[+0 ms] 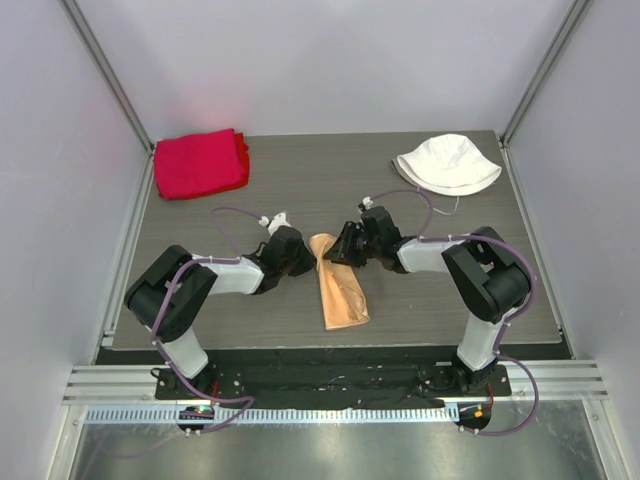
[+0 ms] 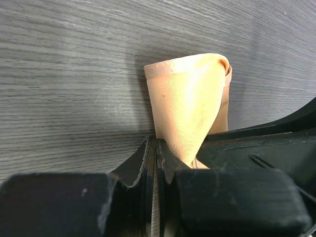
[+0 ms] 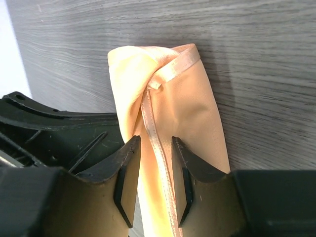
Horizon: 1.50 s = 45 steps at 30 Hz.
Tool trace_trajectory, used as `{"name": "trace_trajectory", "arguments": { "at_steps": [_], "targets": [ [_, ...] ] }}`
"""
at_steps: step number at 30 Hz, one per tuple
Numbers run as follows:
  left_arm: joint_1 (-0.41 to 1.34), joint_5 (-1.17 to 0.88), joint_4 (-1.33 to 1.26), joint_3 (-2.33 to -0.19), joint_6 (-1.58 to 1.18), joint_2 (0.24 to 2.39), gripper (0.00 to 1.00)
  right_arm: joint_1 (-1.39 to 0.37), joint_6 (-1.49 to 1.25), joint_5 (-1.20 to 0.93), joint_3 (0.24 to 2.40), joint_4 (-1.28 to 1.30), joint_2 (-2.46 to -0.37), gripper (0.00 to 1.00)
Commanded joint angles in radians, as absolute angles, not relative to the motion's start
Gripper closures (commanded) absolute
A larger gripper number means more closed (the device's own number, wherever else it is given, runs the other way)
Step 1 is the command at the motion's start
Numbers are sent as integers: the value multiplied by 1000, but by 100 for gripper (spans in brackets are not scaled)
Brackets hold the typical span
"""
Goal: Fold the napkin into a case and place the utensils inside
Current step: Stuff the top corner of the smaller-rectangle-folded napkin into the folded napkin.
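Both arms bent low at the narrow peach-tan satin case point(image 1: 342, 292). Left gripper point(image 2: 158, 148) pinches it — right gripper point(image 3: 154, 148) gapes (wrist views only).

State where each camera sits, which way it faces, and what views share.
Top external: above and behind the bases, looking down on the table; left arm and right arm show whole.
Left wrist: on the left arm, looking along the left gripper at the napkin; its closed fingers show.
Right wrist: on the right arm, looking along the right gripper; its parted fingers show over the napkin.
Shared: all three see the napkin on the table.
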<state>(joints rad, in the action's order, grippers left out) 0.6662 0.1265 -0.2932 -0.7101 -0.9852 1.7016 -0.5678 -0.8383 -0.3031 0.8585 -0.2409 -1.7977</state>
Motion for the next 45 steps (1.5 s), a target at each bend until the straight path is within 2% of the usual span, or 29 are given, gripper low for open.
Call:
{"name": "trace_trajectory", "arguments": {
  "at_steps": [1, 7, 10, 18, 22, 26, 29, 31, 36, 41, 45],
  "targets": [
    [669, 163, -202, -690, -965, 1694, 91, -554, -896, -353, 831, -411, -1801, 64],
    [675, 156, -213, -680, -971, 1697, 92, -549, -902, -377, 839, -477, -1853, 91],
    [684, 155, -218, -680, -976, 1706, 92, -549, -910, -379, 856, -495, -1905, 99],
    [706, 144, -219, -680, -982, 1717, 92, -551, -916, -361, 902, -517, -1957, 99],
    [698, 181, -183, -664, -937, 1619, 91, -548, -916, -364, 896, -502, -1957, 99],
    [698, 216, -46, -753, -810, 1520, 87, -546, -916, -383, 896, -511, -1967, 99],
    [698, 247, -3, -808, -764, 1489, 77, -545, -916, -388, 896, -515, -1965, 99],
    [699, 238, 50, -888, -695, 1534, 72, -545, -917, -391, 897, -515, -1965, 99],
    [727, 259, 187, -1069, -603, 1684, 73, -545, -927, -400, 899, -522, -1965, 99],
    [805, 449, 305, -1208, -572, 1791, 75, -542, -930, -413, 900, -532, -1970, 99],
    [853, 564, 319, -1230, -540, 1799, 75, -543, -928, -413, 894, -535, -1970, 99]
  ]
}}
